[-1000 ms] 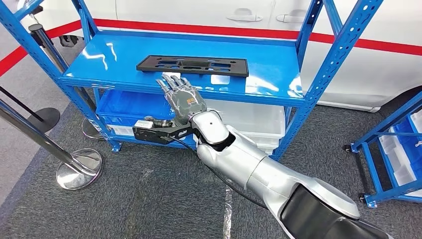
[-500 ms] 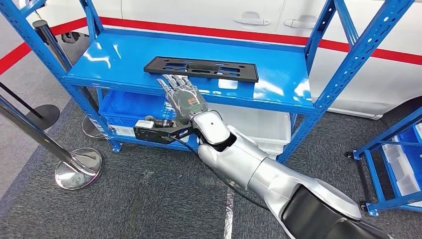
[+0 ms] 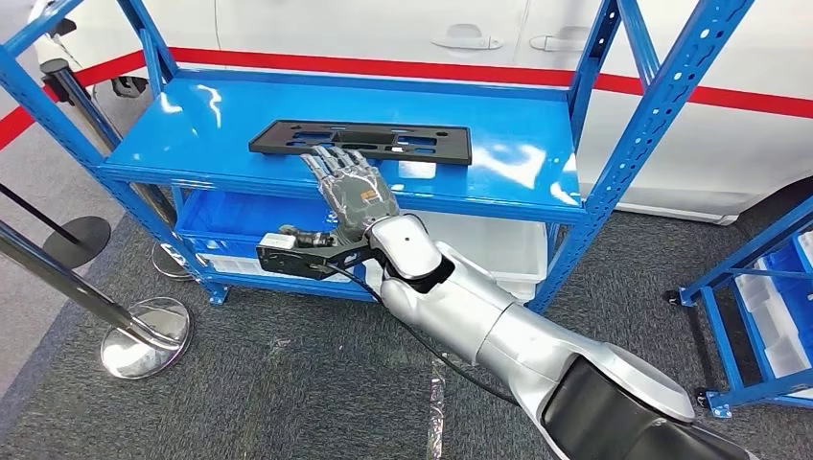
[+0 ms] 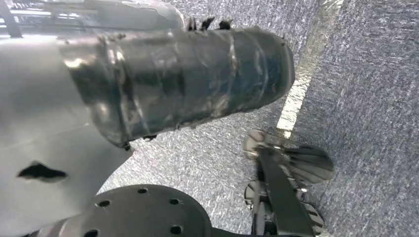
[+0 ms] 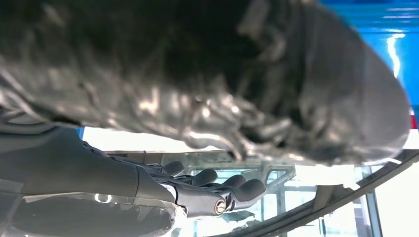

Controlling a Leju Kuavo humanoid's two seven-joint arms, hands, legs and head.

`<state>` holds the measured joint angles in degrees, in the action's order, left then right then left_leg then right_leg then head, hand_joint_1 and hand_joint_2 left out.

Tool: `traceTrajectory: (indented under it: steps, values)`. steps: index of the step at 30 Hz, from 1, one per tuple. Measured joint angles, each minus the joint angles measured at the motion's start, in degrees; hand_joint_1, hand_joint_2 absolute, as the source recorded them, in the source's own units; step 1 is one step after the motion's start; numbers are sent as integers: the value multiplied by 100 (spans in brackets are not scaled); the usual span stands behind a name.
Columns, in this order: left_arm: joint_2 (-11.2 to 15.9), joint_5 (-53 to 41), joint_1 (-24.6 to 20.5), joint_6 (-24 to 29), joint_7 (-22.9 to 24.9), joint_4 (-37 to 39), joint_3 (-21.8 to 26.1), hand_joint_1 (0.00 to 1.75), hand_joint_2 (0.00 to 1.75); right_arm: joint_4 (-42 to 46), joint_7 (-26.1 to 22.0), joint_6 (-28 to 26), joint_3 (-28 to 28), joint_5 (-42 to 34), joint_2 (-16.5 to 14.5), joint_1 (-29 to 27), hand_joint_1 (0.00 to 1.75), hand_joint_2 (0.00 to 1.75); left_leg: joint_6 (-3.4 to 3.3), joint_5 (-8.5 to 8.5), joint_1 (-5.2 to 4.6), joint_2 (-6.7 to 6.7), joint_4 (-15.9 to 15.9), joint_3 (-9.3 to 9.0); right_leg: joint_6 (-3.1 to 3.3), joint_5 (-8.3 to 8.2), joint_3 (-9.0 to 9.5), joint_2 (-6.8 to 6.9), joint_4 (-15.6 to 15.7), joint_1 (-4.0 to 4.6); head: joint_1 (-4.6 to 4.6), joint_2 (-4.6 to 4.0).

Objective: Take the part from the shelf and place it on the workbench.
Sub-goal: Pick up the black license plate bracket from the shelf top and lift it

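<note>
Now, at the shelf:
Right arm: stretched forward and up from lower right, silver forearm angled toward the blue shelf (image 3: 192,120).
Right hand (image 3: 350,187): raised to the front edge of the upper shelf board, back of hand facing me, fingers (image 3: 331,160) extended and slightly spread, tips just at the near edge of the part; holding nothing. Whether the tips touch it, I cannot tell.
Right hand, wrist view (image 5: 207,190): dark fingers lightly curled, apart, nothing between them.
Left hand: state cannot be told from my views.
Part (image 3: 361,141): flat black rectangular plate with several cut-out slots, lying flat on the upper shelf board, long side roughly along the front edge, near the board's middle.
Lower shelf: blue bin (image 3: 240,216) and white bin (image 3: 499,244) side by side beneath the board.
</note>
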<state>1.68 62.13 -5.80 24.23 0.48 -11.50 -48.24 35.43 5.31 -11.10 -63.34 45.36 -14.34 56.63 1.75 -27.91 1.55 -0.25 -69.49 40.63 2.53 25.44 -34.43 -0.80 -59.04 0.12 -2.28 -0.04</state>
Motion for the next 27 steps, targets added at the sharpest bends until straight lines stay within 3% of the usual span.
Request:
traceTrajectory:
  steps: [2,3,5,8,9,11,13,14,15,17,18,20,23,25,27]
  values:
    - [5,3,-1,-3,0,0,0,0,0,7,0,4,0,2,0,5,0,0,-64,336,-33,1,712,-297,-28,51,40,-11,-14,18,0,0]
    - [8,5,-12,-4,0,0,0,0,0,11,0,6,0,4,0,7,0,0,-94,386,-54,2,934,-395,-52,66,40,-10,-16,24,-3,0]
    - [8,7,-28,-8,0,0,0,0,0,15,1,7,-1,6,0,7,0,0,-136,346,-89,-3,1088,-462,-97,77,30,0,-9,31,-6,0]
    - [-4,7,-18,-15,1,0,0,0,0,28,1,4,1,8,-1,17,0,0,-205,346,-35,3,1177,-543,-188,189,-11,20,-132,39,12,0]
    - [-8,7,-15,-19,2,0,0,0,0,33,1,3,2,8,-1,24,0,0,-232,344,-15,8,1202,-578,-222,298,-114,22,-352,33,21,0]
    - [-6,7,-18,-23,2,0,0,0,0,32,1,4,2,8,2,16,0,0,-268,318,-18,10,1207,-609,-271,557,-502,25,-1067,-7,48,0]
    - [-2,7,-22,-28,2,0,0,0,0,31,1,6,1,8,7,-15,0,0,-276,285,-17,3,1199,-632,-297,592,-833,29,-1529,-47,61,0]
    - [0,6,-21,-32,2,0,0,0,0,31,1,6,0,8,9,-23,0,0,-271,262,-15,-1,1192,-652,-301,460,-856,32,-1462,-63,63,0]
    - [0,5,-18,-36,1,0,0,0,0,31,2,7,0,8,10,-25,0,0,-259,234,-13,-5,1184,-681,-298,251,-772,36,-1197,-73,63,0]
    - [-2,5,-15,-43,-1,0,0,0,0,31,1,7,1,8,9,-18,0,0,-214,167,-17,-11,1160,-735,-265,-119,-463,43,-467,-69,63,0]
    - [-3,5,-18,-44,-1,0,0,0,0,31,1,7,1,8,8,-11,0,0,-185,139,-24,-14,1147,-745,-244,-195,-340,43,-209,-58,62,0]
    - [-2,5,-30,-44,-3,0,0,0,0,32,3,7,0,9,6,-3,0,0,-115,113,-30,-14,1147,-747,-203,-169,-248,28,-51,-26,59,0]
    - [-3,5,-27,-43,-4,0,0,0,0,37,14,5,0,10,3,1,0,0,-25,30,-6,-5,1088,-744,-126,-153,-195,11,15,-44,62,0]
    - [-5,5,-26,-43,-4,0,-1,0,0,43,16,5,2,14,-2,8,0,0,9,-217,3,-2,594,-513,-75,-139,-129,17,53,-63,44,0]
    - [-3,5,-29,-43,-5,0,-2,0,0,43,15,6,2,18,-1,-3,0,0,32,-464,2,-2,-152,-106,-36,-106,-93,24,53,-48,29,0]
